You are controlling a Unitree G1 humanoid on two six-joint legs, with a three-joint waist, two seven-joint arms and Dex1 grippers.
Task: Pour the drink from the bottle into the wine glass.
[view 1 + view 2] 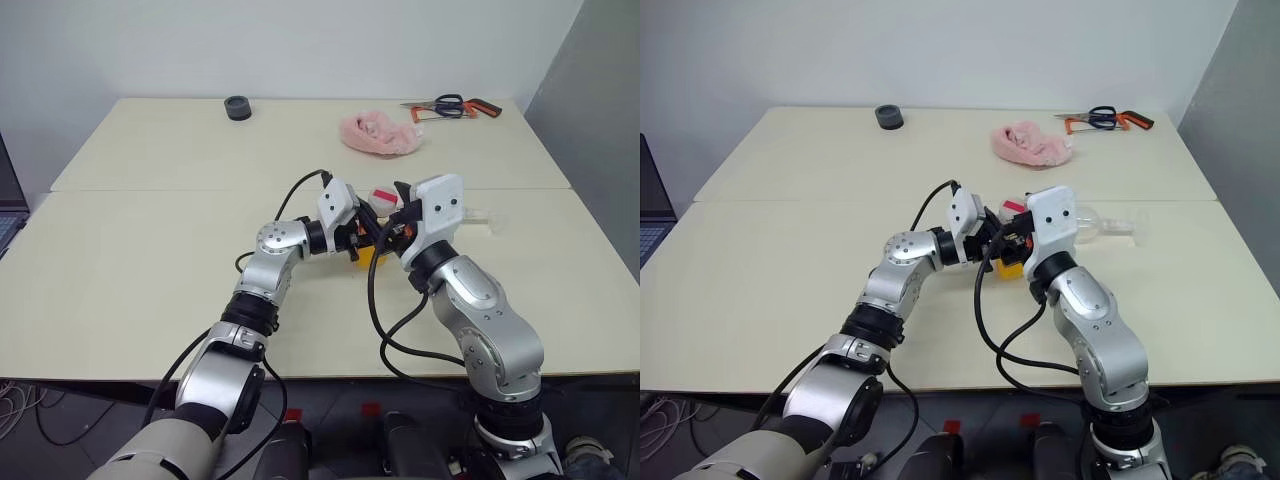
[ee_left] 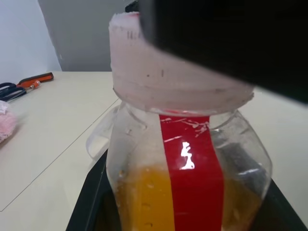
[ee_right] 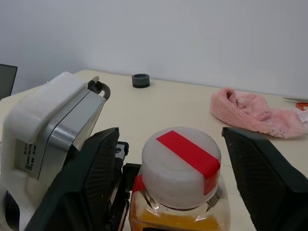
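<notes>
The left pincer (image 1: pixel 362 243) is clamped on the capped, red-striped bottle (image 3: pixel 179 187) of orange drink (image 2: pixel 144 197), the right pincer (image 3: pixel 179 168) spread around its cap.

Bright, even light; soft shadows, close cap (image 2: pixel 178 72) blurred.

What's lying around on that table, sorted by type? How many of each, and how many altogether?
Drink containers: 2, a clear plastic bottle of orange juice with a red-striped white cap, and a clear stemmed wine glass lying on its side
Tools: 2, black-handled scissors and an orange-handled saw
Cloth: 1, a fluffy pink cloth
Small dark round object: 1
Total: 6
</notes>
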